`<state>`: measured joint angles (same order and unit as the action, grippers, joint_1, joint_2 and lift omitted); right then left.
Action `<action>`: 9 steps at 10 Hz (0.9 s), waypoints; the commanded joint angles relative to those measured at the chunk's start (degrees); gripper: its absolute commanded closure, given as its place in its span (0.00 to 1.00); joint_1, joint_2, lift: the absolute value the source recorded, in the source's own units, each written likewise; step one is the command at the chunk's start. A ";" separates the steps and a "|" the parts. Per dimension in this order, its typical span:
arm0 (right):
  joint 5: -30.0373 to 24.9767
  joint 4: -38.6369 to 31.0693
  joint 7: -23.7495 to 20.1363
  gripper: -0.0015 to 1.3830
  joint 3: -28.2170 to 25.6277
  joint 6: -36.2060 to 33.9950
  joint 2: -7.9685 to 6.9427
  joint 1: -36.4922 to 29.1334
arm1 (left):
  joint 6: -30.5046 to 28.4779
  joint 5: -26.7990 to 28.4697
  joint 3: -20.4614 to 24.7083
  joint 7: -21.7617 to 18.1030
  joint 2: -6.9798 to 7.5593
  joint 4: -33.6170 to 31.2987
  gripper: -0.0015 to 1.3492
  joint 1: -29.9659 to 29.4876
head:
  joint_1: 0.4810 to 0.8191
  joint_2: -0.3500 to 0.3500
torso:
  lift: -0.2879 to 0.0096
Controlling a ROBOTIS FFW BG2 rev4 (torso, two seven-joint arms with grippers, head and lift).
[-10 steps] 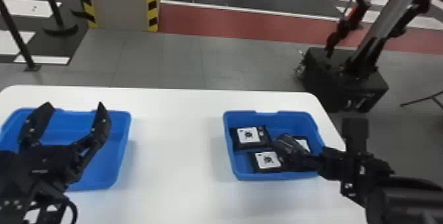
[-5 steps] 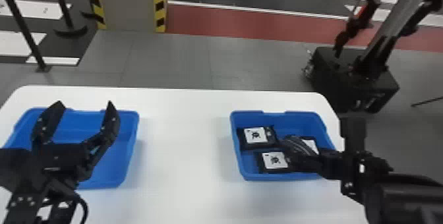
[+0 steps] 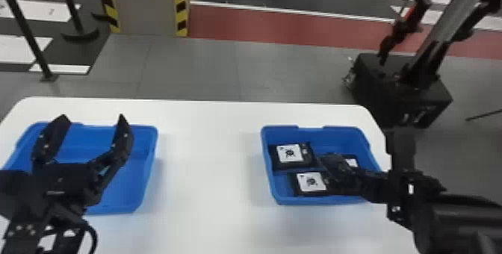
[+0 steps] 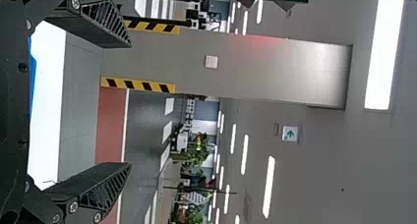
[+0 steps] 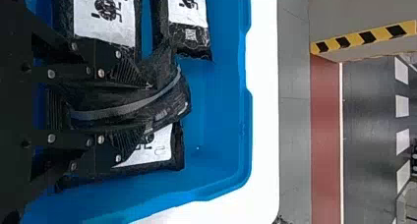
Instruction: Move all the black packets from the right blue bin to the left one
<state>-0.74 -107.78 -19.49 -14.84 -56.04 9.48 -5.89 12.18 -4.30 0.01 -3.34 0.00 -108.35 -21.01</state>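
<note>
pinching a black packet, right hand in right bin, short of far rim, left hand wide near left bin

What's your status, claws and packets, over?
Right claw shut on a black packet, inside right blue bin. Left claw open, empty, by left blue bin. Crowding the held packet: another packet partly under it, two more alongside.
</note>
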 commanded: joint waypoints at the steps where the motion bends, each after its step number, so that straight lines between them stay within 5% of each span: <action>1: -0.05 -1.28 0.16 0.81 -0.19 -0.63 -0.07 -0.72 | 0.20 -0.10 0.08 0.00 -0.15 0.00 0.13 0.06 | 0.63 0.26 | 0.60; 5: 3.81 -5.07 0.42 0.84 -0.98 3.87 -0.34 -4.38 | 1.75 -1.06 0.16 0.00 -0.15 0.00 0.13 0.06 | 0.63 0.26 | 0.60; 9: 16.56 -11.96 -3.98 0.84 -1.68 7.25 0.81 -4.66 | 5.12 -5.90 -0.80 0.00 -0.15 -0.14 0.13 0.77 | 0.63 0.32 | 0.60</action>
<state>13.23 -120.16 -23.15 -16.57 -49.01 9.89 -11.46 17.08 -9.33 -0.62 -3.34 0.00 -108.35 -20.40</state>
